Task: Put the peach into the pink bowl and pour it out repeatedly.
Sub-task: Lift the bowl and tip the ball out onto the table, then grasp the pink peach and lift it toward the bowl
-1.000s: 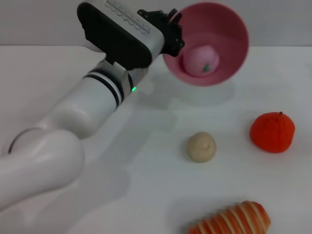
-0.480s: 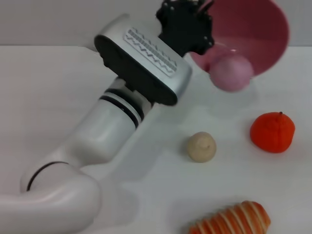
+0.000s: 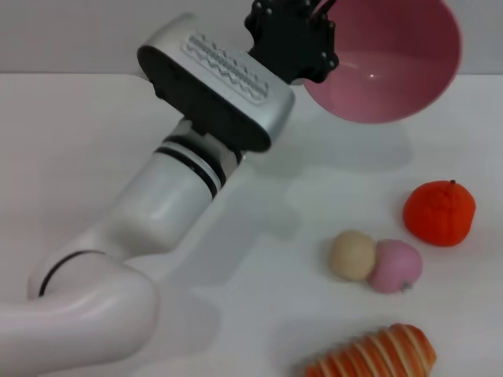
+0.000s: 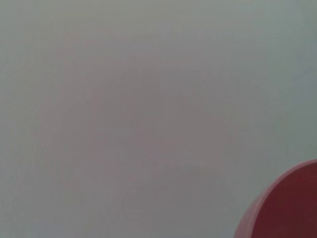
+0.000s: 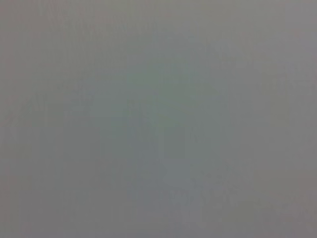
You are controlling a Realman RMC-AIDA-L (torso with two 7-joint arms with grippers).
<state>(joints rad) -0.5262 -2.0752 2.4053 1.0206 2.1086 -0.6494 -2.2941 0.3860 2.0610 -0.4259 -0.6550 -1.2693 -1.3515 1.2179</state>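
Note:
The pink bowl [image 3: 385, 67] hangs tilted above the back of the table, its empty inside facing me. My left gripper [image 3: 310, 43] is shut on the bowl's left rim. A piece of the bowl's rim [image 4: 285, 206] shows in a corner of the left wrist view. On the table at the front right lies the peach [image 3: 395, 265], a soft-pink ball touching the beige lump [image 3: 352, 255] on its left. The right gripper is out of view.
An orange-red fruit [image 3: 439, 212] sits at the right, behind the peach. A striped orange-and-white bread-like toy [image 3: 373, 355] lies at the front edge. The white table [image 3: 71, 149] stretches to the left under my arm.
The peach has fallen out of the tipped bowl, landed on the table and stopped against the beige lump, which shifted right. The bowl stays lifted and tilted.

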